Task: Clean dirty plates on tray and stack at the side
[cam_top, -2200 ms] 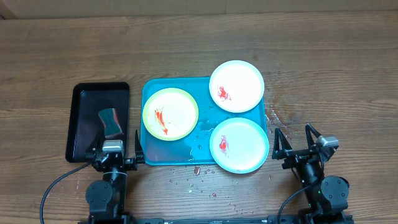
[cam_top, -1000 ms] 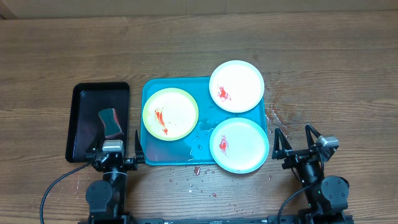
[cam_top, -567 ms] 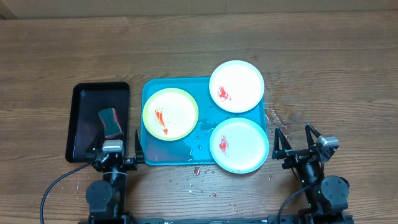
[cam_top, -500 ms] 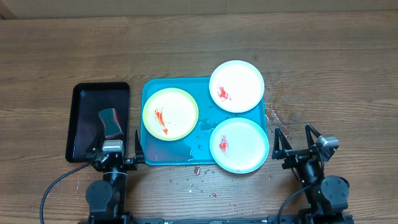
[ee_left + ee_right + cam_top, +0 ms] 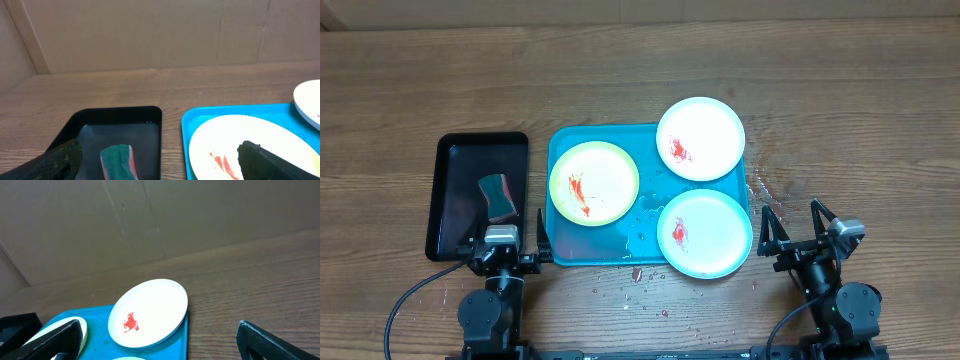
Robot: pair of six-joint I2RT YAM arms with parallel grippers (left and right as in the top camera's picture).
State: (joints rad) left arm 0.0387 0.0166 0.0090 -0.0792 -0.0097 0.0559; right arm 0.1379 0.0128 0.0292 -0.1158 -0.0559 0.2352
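Note:
Three plates with red sauce smears lie on the turquoise tray (image 5: 620,243): one with a yellow-green rim (image 5: 594,182) at the left, a white one (image 5: 700,138) overhanging the far right corner, and another white one (image 5: 705,232) overhanging the near right corner. My left gripper (image 5: 510,245) stands open at the table's near edge, in front of the gap between the black tray and the turquoise tray. My right gripper (image 5: 792,232) is open too, just right of the near white plate. Between the open fingers, the left wrist view shows the rimmed plate (image 5: 235,137), the right wrist view the far white plate (image 5: 150,311).
A narrow black tray (image 5: 455,190) left of the turquoise one holds a green and pink sponge (image 5: 499,197), also seen as the sponge (image 5: 119,161) from the left wrist. Water drops and red specks (image 5: 640,275) dot the wood near the tray's front edge. A cardboard wall stands behind the table.

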